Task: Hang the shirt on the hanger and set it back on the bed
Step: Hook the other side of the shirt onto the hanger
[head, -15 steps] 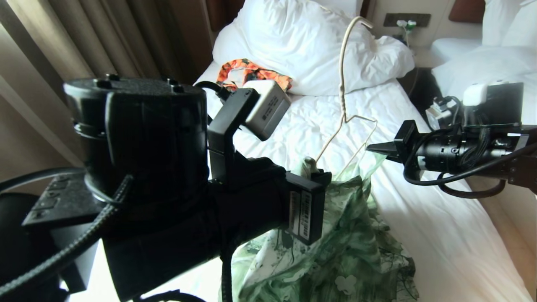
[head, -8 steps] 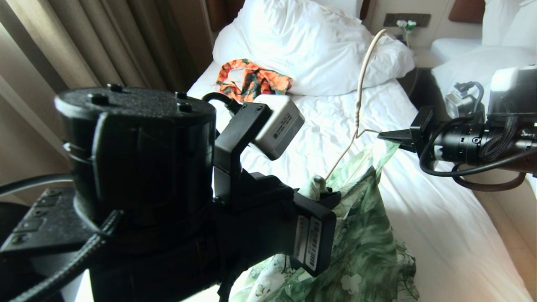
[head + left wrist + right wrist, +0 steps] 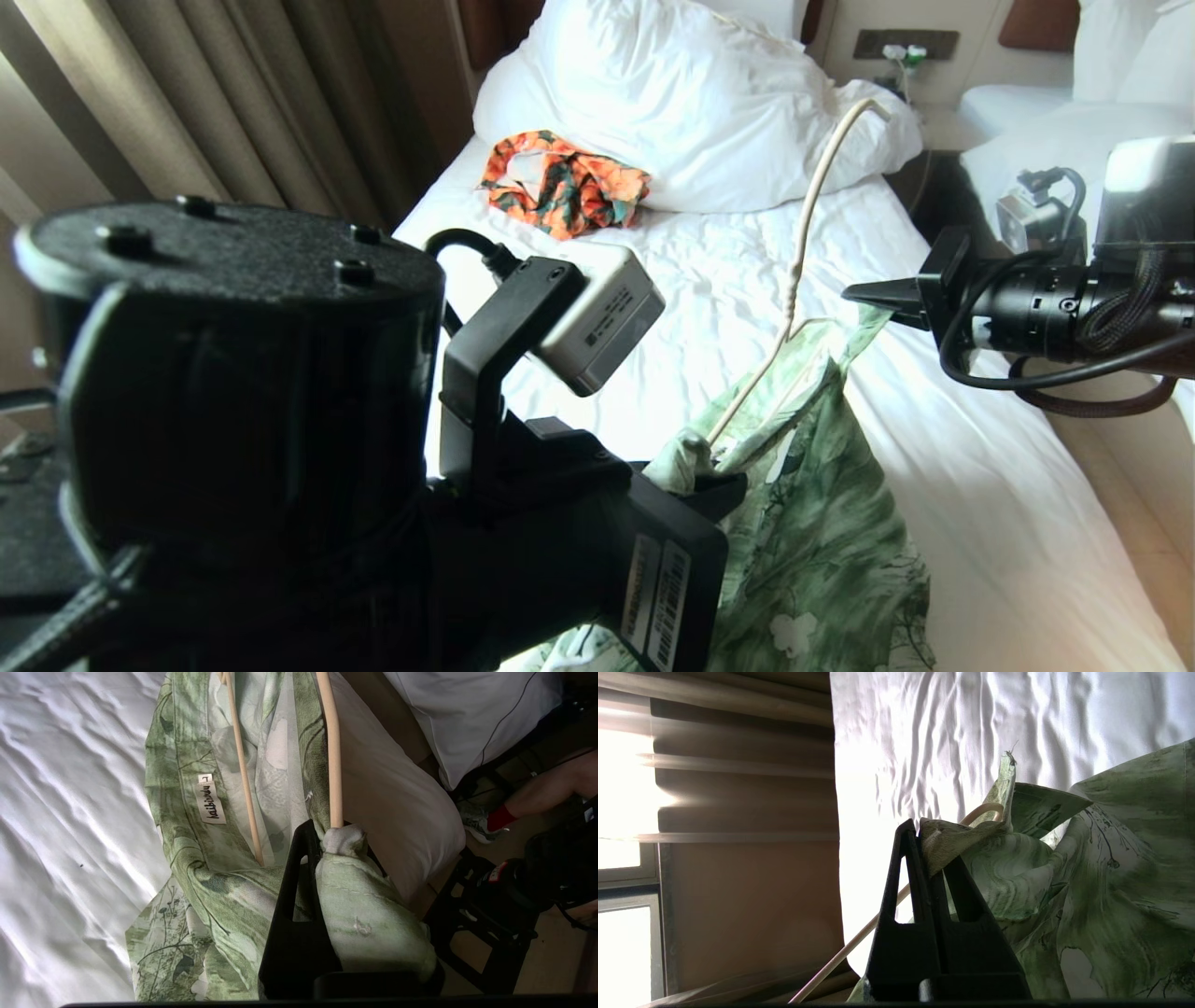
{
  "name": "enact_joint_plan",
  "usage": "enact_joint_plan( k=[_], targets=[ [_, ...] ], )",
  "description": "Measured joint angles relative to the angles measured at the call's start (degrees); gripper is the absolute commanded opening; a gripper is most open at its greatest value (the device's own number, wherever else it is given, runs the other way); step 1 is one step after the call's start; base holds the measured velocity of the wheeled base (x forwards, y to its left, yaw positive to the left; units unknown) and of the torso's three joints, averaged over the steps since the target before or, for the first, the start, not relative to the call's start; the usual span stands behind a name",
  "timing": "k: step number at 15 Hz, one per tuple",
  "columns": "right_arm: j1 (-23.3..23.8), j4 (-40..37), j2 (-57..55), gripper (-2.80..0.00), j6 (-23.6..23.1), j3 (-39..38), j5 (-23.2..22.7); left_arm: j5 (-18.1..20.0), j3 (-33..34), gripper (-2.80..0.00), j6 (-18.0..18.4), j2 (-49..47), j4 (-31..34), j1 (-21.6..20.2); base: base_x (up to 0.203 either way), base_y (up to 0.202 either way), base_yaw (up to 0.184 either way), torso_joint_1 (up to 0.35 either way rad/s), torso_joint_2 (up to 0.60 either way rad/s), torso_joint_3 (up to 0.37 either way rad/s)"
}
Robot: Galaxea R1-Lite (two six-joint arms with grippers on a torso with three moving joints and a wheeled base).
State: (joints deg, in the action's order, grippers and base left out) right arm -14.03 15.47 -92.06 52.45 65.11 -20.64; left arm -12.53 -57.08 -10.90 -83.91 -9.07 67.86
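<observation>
Hanging between two robot grippers above the bed, the shirt (image 3: 822, 504), light green with darker branch print and white flowers, is stretched over a thin cream hanger (image 3: 803, 271). The hanger's long neck rises at a tilt, its hook ending in front of the big white pillow (image 3: 681, 93). The shirt's lower part drapes down onto the wrinkled white sheet of the bed (image 3: 980, 523).

The left gripper (image 3: 705, 476), low and near the middle of the head view, has its jaws pressed together, pinching one shoulder of the shirt where the hanger wire enters the fabric. In the left wrist view a white neck label (image 3: 210, 802) shows inside the collar. The right gripper (image 3: 864, 294) reaches in from the right, its jaws clamped on the shirt's other shoulder, with the hanger's bend beside the pinched cloth.

A smaller orange-and-green floral garment (image 3: 565, 187) lies crumpled on the sheet just in front of the pillow. Brown curtains (image 3: 233, 103) hang on the left side of the room, with bright window light showing in the right wrist view. A second white bed (image 3: 1074, 140) stands on the right, across a narrow gap. Someone's leg with a red sock and a shoe (image 3: 490, 816) appears on the floor beside the bed in the left wrist view.
</observation>
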Motion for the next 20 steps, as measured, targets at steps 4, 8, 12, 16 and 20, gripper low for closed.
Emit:
enact_joint_plan(
  k=[4,8,12,16,20],
  targets=[
    [-0.29,-1.87,0.83,-2.8,-3.78,0.95,0.08,0.11,-0.04,-2.8,-0.06,-0.34,0.2,1.16,0.0,0.0,0.0,0.0,0.0,0.0],
    [-1.49,-3.92,2.56,-2.8,-8.9,2.74,0.13,0.19,-0.09,-2.8,-0.17,-1.73,0.92,2.53,0.0,0.0,0.0,0.0,0.0,0.0],
    [-1.98,-5.84,4.54,-2.8,-13.1,3.08,-0.03,0.16,-0.37,-2.8,-0.18,-2.75,1.02,3.52,0.0,0.0,0.0,0.0,0.0,0.0],
    [-3.5,-6.01,6.1,-2.8,-19.85,3.0,-0.7,0.21,-0.94,-2.8,-0.55,-3.5,2.89,5.14,0.0,0.0,0.0,0.0,0.0,0.0],
    [-2.94,-6.05,6.38,-2.8,-23.89,2.53,-1.9,0.41,-1.16,-2.8,-2.08,-3.39,4.08,5.67,0.0,0.0,0.0,0.0,0.0,0.0]
  ],
)
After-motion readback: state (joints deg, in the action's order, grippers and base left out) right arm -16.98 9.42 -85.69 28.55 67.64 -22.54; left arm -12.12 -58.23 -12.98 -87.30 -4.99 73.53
